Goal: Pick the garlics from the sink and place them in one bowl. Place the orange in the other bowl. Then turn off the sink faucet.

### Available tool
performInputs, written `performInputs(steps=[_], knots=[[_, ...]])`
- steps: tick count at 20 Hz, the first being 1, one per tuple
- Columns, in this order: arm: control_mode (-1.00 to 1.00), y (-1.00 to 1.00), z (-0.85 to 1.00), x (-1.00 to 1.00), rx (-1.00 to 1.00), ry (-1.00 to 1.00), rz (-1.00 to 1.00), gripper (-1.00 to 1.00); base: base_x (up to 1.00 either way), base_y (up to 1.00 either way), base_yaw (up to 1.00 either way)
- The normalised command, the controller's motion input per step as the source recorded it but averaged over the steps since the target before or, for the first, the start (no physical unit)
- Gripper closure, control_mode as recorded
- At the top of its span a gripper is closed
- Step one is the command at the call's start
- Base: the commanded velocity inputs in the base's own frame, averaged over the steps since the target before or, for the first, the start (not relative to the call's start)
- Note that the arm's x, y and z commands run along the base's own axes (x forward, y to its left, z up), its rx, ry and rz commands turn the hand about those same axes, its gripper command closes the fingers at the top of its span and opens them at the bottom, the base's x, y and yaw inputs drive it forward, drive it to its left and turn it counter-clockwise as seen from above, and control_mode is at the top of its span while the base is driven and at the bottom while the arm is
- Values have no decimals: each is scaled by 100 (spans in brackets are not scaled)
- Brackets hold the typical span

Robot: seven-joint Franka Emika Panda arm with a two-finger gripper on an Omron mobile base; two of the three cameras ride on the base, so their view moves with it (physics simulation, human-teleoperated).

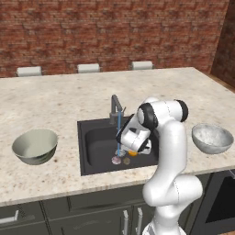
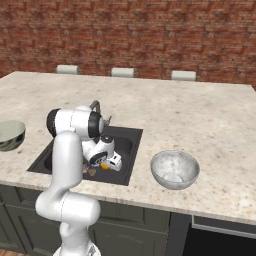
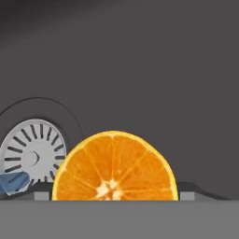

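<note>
Orange [image 3: 115, 167] sits between the spread jaws; drain ring [image 3: 31, 155] beside.

Inventory by kind, as counted across the views.

Bowls: two. One plain green-grey bowl [image 1: 35, 146] sits on the counter to the left of the sink; one mottled whitish bowl [image 1: 212, 138] sits to its right.

Sinks: one dark basin [image 1: 98, 147], with one round metal drain ring [image 3: 31, 157].

Faucets: one [image 1: 115, 108].

Oranges: one [image 3: 114, 167], showing a cut face in the hand view.

Garlics: probably two small lumps [image 1: 116, 160] on the basin floor, though they are too small to separate with confidence.

Pale chair backs [image 1: 88, 68] behind the counter: three.
</note>
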Motion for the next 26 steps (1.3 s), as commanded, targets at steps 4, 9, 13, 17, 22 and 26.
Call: performInputs(steps=[4, 9, 13, 17, 22, 26], knots=[[-100, 4, -36, 9, -3, 0, 0, 100, 0, 0, 0], [-100, 3, -36, 4, -2, 0, 0, 100, 0, 0, 0], [-100, -11, -13, -4, 0, -10, -5, 100, 0, 0, 0], [-100, -24, 9, -11, 4, -16, -8, 100, 0, 0, 0], [-100, -24, 28, -19, 7, -17, -4, 100, 0, 0, 0], [-100, -31, 42, -21, 4, -6, -2, 100, 0, 0, 0]])
